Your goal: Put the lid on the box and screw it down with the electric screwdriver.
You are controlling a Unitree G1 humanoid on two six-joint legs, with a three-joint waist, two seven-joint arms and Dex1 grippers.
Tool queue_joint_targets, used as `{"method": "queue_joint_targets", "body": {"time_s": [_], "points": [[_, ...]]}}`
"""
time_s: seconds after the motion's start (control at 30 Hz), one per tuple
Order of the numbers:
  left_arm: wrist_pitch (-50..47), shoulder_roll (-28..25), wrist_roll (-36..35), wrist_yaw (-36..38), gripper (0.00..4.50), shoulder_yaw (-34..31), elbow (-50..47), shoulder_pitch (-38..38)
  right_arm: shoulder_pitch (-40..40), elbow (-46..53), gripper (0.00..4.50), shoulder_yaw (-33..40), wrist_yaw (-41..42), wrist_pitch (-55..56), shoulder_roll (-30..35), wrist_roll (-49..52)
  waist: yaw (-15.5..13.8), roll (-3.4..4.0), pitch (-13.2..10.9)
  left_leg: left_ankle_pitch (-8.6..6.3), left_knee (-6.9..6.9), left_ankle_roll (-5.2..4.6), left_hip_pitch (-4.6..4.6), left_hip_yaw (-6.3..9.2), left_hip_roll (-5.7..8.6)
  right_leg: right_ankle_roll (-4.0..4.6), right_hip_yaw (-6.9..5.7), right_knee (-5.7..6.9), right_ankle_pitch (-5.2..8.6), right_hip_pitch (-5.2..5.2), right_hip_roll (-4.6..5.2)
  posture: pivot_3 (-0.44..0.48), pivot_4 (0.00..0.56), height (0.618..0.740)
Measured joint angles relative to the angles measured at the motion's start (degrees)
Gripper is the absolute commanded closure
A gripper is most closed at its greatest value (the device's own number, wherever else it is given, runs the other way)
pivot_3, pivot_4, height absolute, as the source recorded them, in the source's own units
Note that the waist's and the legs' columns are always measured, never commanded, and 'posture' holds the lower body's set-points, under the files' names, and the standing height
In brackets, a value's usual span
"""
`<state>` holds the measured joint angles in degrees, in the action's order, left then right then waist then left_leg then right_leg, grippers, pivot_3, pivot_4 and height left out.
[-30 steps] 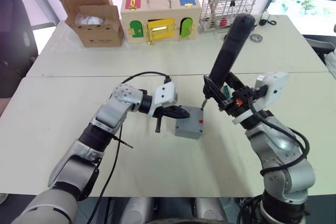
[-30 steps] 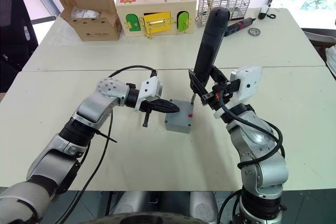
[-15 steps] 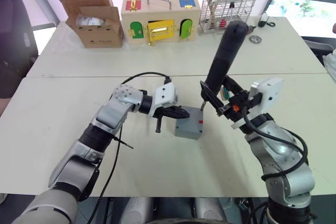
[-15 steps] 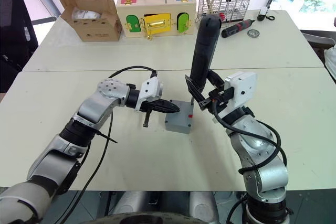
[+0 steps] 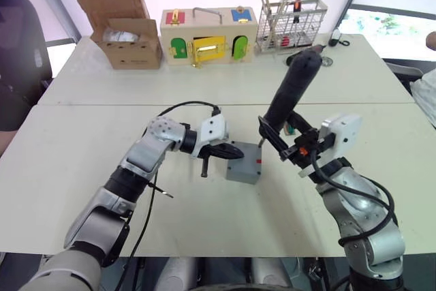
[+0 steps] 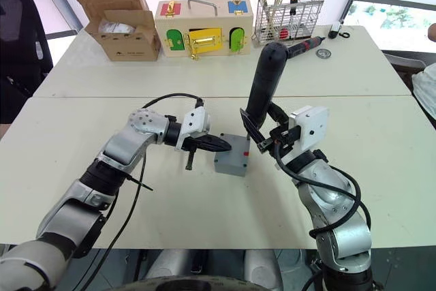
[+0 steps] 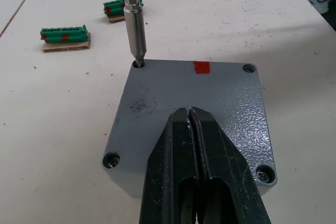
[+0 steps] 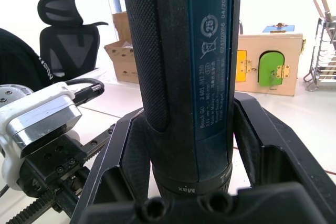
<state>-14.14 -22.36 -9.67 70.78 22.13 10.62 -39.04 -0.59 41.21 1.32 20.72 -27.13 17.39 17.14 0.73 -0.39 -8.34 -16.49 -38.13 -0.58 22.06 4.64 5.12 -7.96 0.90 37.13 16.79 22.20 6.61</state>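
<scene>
The grey lid (image 7: 189,93) lies flat on the grey box (image 5: 242,171), with a red mark at its right edge. My left gripper (image 7: 190,113) is shut, and its closed tips rest on top of the lid. My right gripper (image 5: 283,135) is shut on the electric screwdriver (image 5: 291,93), which stands nearly upright and leans a little to the right. Both fingers (image 8: 126,150) clamp the dark body (image 8: 184,61). The metal bit (image 7: 134,24) sits in the lid's far corner hole, and the other three corner holes are in view.
At the back of the table stand a brown cardboard box (image 5: 127,32), a wooden box with coloured doors (image 5: 208,28) and a wire basket (image 5: 293,20). A red-and-black screwdriver (image 6: 304,44) lies by the basket. Two green terminal blocks (image 7: 64,35) lie just beyond the grey box.
The head view has shifted. My right arm has drawn slightly nearer the box with the screwdriver, the bit staying at the lid's corner. The left gripper stays on the lid.
</scene>
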Motion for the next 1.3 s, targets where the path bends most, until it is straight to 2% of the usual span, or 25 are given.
{"method": "queue_joint_targets", "body": {"time_s": [1.3], "points": [[-0.54, 0.57, 0.81, -1.15, 4.5, 0.13, -0.51, 0.63, -0.15, -2.89, 2.55, -2.05, -0.34, 2.19, 0.53, -0.6, -0.19, -0.38, 0.6, -0.01, 0.12, 0.0, -0.01, 0.1, -0.03, 0.01, 0.02, -0.14, 0.01, -0.01, -0.01, 0.0, 0.15, 0.737]]}}
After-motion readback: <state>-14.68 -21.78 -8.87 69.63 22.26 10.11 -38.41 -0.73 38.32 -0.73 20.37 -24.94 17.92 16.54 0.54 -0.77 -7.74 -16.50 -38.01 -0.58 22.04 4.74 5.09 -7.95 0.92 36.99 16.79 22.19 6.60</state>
